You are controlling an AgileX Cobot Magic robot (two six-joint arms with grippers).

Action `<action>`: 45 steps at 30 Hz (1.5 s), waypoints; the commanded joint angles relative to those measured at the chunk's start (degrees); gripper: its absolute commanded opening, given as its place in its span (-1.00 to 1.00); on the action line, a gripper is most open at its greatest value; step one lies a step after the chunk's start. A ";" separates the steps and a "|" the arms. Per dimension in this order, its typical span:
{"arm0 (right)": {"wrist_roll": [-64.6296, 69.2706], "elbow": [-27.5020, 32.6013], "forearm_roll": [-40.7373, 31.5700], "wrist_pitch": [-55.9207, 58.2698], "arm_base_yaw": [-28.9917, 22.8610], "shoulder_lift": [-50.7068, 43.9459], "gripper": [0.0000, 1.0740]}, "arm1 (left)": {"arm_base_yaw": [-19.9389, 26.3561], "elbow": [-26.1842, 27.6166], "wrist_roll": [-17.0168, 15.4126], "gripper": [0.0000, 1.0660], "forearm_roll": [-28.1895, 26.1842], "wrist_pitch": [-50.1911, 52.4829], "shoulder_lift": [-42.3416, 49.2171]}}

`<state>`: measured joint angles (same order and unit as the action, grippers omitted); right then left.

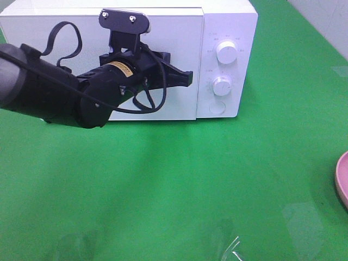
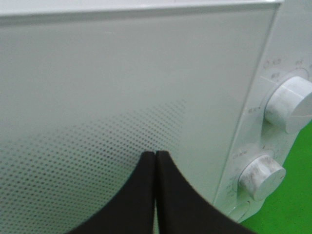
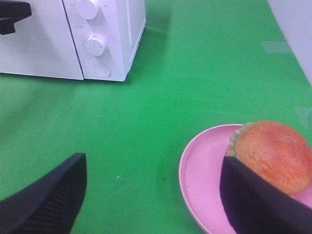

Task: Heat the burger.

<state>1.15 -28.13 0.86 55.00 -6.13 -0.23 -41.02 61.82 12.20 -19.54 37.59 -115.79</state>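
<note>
Burger (image 3: pixel 273 153): round bun, orange-brown w/ a mottled golden crust, a bit of green lettuce frill showing at its edge on the microwave side; patty, cheese, tomato can't be made out. It sits on the pink plate (image 3: pixel 204 170), toward the side farther from the microwave (image 3: pixel 73 39), and only the right wrist cam shows it. In the exterior high view just a sliver of the plate (image 1: pixel 342 179) pokes in at the frame edge, well apart from the microwave (image 1: pixel 228 22) across the green cloth (image 1: pixel 179 185); no burger visible there. Right gripper (image 3: pixel 153 195) is spread wide, released, nothing betw. its black fingers (image 3: pixel 48 200); one finger is over the cloth on the microwave side of the plate, the other overlaps the plate and the burger's near edge in view, contact can't be told. Left gripper (image 2: pixel 155 156) is clenched, fingertips pressed together w/ nothing betw. them, right in front of the microwave door (image 2: pixel 97 73), near the door's edge beside the control panel; touching or not can't be told. Left wrist cam gives the close-up: dotted mesh on the door, upper knob (image 2: pixel 290 105) and lower knob (image 2: pixel 261 175) just beside. Exterior view adds the whole left arm (image 1: pixel 60 89) reaching across the door front w/ its cable loop, door closed, a round button (image 1: pixel 217 107) under the two knobs. Microwave interior not visible in any view.
</note>
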 commanded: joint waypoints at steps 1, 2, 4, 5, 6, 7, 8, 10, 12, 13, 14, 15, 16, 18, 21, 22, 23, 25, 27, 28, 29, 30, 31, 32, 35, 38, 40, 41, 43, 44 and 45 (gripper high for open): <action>-0.74 0.06 0.00 0.00 0.29 -1.55 0.42 | 1.60 3.55 0.63 -1.00 -4.24 2.64 -1.89; -0.74 0.06 0.00 0.00 0.29 -1.55 0.42 | 1.60 3.55 0.63 -1.00 -4.24 2.64 -1.89; -1.15 0.06 -0.11 0.00 0.29 -1.55 0.42 | 2.01 4.64 0.80 -1.00 -4.98 2.18 -2.81; -1.15 0.06 -0.11 0.00 0.29 -1.55 0.42 | 2.29 5.10 0.74 -1.00 -4.98 1.72 -2.92; -1.15 0.06 -0.11 0.00 0.29 -1.55 0.42 | 2.29 5.10 0.74 -1.00 -4.98 1.72 -2.92; -1.15 0.06 -0.11 0.00 0.29 -1.55 0.42 | 2.29 5.10 0.74 -1.00 -4.98 0.63 -2.41; -1.15 0.06 -0.11 0.00 0.29 -1.55 0.42 | 1.95 5.10 0.74 -1.00 -4.98 -1.26 -1.66; -1.15 0.06 -0.11 0.00 0.29 -1.55 0.42 | 1.38 4.87 0.80 -1.00 -4.98 -4.87 -0.40; -1.15 0.06 -0.11 0.00 0.29 -1.55 0.42 | 1.03 4.70 0.80 -1.00 -4.98 -6.82 0.34; -1.15 0.06 -0.11 0.00 0.29 -1.55 0.42 | 1.03 4.70 0.80 -1.00 -4.98 -6.82 0.34; -1.15 0.06 -0.11 0.00 0.29 -1.55 0.42 | 0.29 3.72 0.74 -1.00 -5.04 -9.80 2.06; -1.15 0.06 -0.11 0.00 0.29 -1.55 0.42 | 0.29 3.72 0.74 -1.00 -5.04 -9.80 2.06; -1.15 0.06 -0.11 0.00 0.29 -1.55 0.42 | -0.63 2.23 0.74 -0.91 -5.04 -13.01 4.13; -1.15 0.06 -0.11 0.00 0.29 -1.55 0.42 | -1.38 0.34 0.74 -0.68 -5.04 -15.76 5.90; -1.15 0.06 -0.11 0.00 0.29 -1.55 0.42 | -1.95 -1.32 0.74 -0.31 -5.04 -19.25 7.85; -1.15 0.06 -0.11 0.00 0.29 -1.55 0.42 | -2.18 -3.09 0.74 0.23 -5.04 -22.23 9.28; -1.15 0.06 -0.11 0.00 0.29 -1.55 0.42 | -2.18 -3.09 0.74 0.23 -5.04 -22.23 9.28; -1.15 0.06 -0.11 0.00 0.29 -1.55 0.42 | -2.18 -5.84 0.74 0.88 -4.81 -33.00 12.38; -1.15 0.06 -0.11 0.00 0.29 -1.55 0.42 | -2.18 -6.82 0.74 0.86 -4.24 -38.79 13.98; -1.15 0.06 -0.11 0.00 0.29 -1.55 0.42 | -2.18 -6.82 0.74 0.86 -4.24 -38.79 13.98; -1.15 0.06 -0.11 0.00 0.29 -1.55 0.41 | -2.18 -6.99 0.74 0.86 -3.55 -44.18 15.13; -1.15 0.06 -0.11 0.00 0.29 -1.55 0.41 | -2.18 -6.99 0.74 0.86 -3.55 -44.18 15.13; -1.15 0.06 -0.11 0.00 0.29 -1.55 0.41 | -2.18 -6.93 0.74 0.86 -2.75 -51.05 16.62; -1.15 0.06 -0.11 0.00 0.29 -1.55 0.41 | -2.18 -6.93 0.74 0.86 -2.75 -51.05 16.62; -1.15 0.06 -0.11 0.00 0.29 -1.55 0.40 | -2.06 -6.93 0.74 0.86 -0.97 -60.16 19.02; -1.15 0.06 -0.11 0.00 0.29 -1.55 0.40 | -1.72 -6.93 0.29 0.86 1.60 -70.30 22.86; -1.15 0.06 -0.11 0.00 0.29 -1.55 0.40 | -0.11 -6.88 -2.52 0.86 1.95 -74.03 24.64; -1.15 0.06 -0.11 0.00 0.29 -1.55 0.40 | -0.11 -6.88 -2.52 0.86 1.95 -74.03 24.64; -1.15 0.06 -0.11 0.00 0.29 -1.55 0.40 | 2.81 -6.88 -4.87 0.86 2.01 -77.86 26.64; -1.15 0.06 -0.11 0.00 0.29 -1.55 0.40 | 4.24 -6.88 -5.56 0.86 2.01 -79.76 27.62; -1.15 0.06 -0.11 0.00 0.29 -1.55 0.40 | 4.24 -6.88 -5.56 0.86 2.01 -79.76 27.62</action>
<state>0.74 -28.13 0.69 55.00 -6.13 -0.23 -36.96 55.00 7.96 -18.05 -40.74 -88.81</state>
